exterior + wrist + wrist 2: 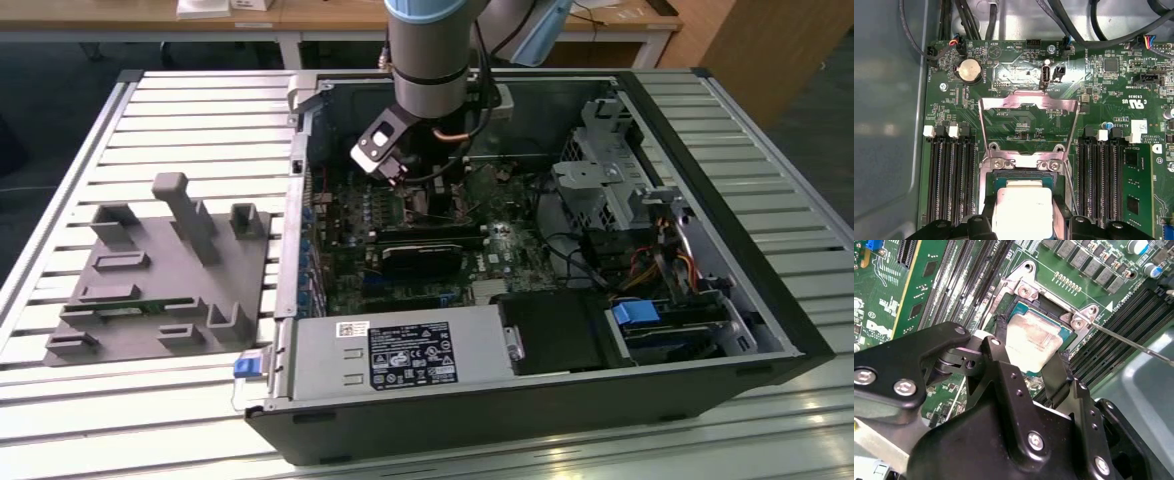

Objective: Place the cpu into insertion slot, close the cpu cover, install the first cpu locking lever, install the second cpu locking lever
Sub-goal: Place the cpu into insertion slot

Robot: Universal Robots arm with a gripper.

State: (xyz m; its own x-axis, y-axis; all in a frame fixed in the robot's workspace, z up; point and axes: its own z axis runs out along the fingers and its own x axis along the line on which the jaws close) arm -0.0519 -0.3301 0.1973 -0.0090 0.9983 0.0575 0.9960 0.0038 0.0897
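Observation:
The cpu [1021, 205] shows its pale silver face between my gripper's [1023, 222] two black fingers, sitting in or just over the insertion slot [1021, 162]. In the second wrist view the cpu [1031, 337] is flanked by the fingers [998, 347], which press on its opposite edges, so the gripper [1029, 360] is shut on it. The cpu cover [1029, 102], a thin silver frame with a big cut-out, stands flipped open beyond the slot. A thin wire locking lever [1134, 342] sticks out beside the slot. In the exterior view my gripper [424, 200] reaches down into the open computer case.
Long black memory slots [949, 175] run on both sides of the socket. In the exterior view a black heatsink block [427, 250] lies near the gripper, a grey power supply box [400, 355] is at the case's front, and a grey fixture plate [160, 270] lies on the exterior view's left.

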